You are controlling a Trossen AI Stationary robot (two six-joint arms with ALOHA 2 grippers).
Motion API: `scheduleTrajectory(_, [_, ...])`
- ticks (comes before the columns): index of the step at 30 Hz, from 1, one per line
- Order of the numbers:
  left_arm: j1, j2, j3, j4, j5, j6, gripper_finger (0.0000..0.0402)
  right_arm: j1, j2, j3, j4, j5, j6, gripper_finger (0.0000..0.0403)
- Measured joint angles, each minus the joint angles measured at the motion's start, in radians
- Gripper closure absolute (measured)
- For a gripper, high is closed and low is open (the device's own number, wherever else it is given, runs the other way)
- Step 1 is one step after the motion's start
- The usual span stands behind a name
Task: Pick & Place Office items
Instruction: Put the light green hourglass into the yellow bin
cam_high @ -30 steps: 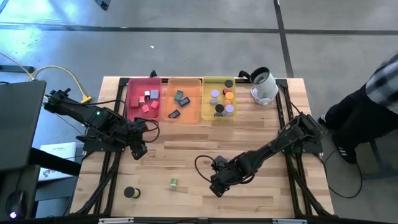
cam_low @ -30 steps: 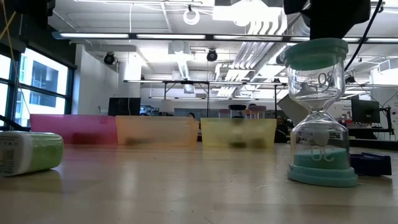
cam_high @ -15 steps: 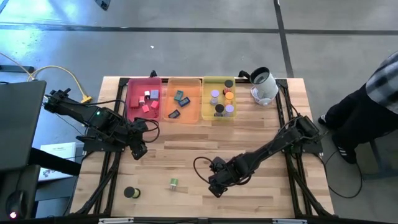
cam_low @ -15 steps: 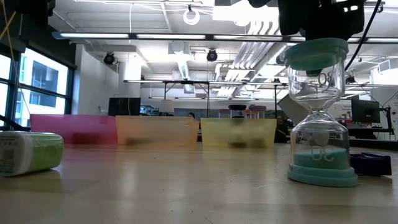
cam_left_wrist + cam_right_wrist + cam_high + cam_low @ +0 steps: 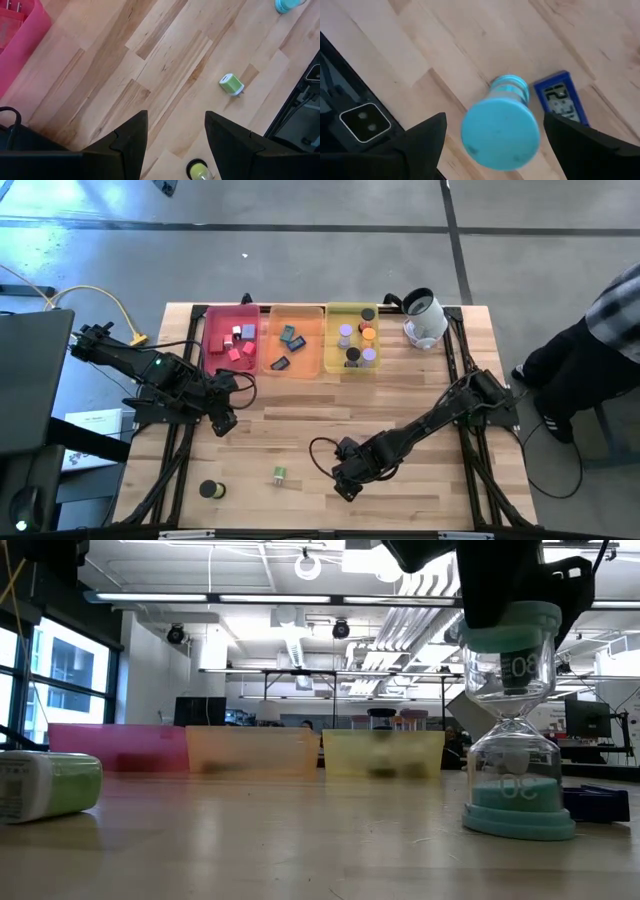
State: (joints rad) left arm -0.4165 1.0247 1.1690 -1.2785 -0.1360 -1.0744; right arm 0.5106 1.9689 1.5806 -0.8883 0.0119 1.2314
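Observation:
A teal hourglass [image 5: 515, 720] stands upright on its base near the table's near edge. My right gripper [image 5: 494, 116] is open above it, one finger on either side of its round top cap [image 5: 500, 132], touching nothing; in the high view the right gripper [image 5: 343, 485] hides it. A flat blue rectangle [image 5: 559, 97] lies beside the hourglass. A green-and-white piece [image 5: 279, 474] and a black cylinder [image 5: 210, 490] lie on the wood. My left gripper [image 5: 222, 420] waits open near the pink tray [image 5: 229, 340].
Pink, orange [image 5: 293, 340] and yellow [image 5: 352, 338] trays holding small pieces line the far edge, and a white rounded device [image 5: 425, 315] sits to their right. A person [image 5: 600, 330] stands past the right edge. Bare wood lies between the trays and the near-edge items.
My right gripper has crept toward the table's near-left and come down, so that its open fingers now stand around the hourglass's top cap. The hourglass has stayed in place.

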Motion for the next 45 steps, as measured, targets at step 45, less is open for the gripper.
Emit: scheduleTrajectory(45, [0.000, 0.000, 0.000, 0.004, -0.043, -0.045, 0.0211, -0.016, 0.008, 0.000, -0.018, -0.100, -0.052, 0.0223])
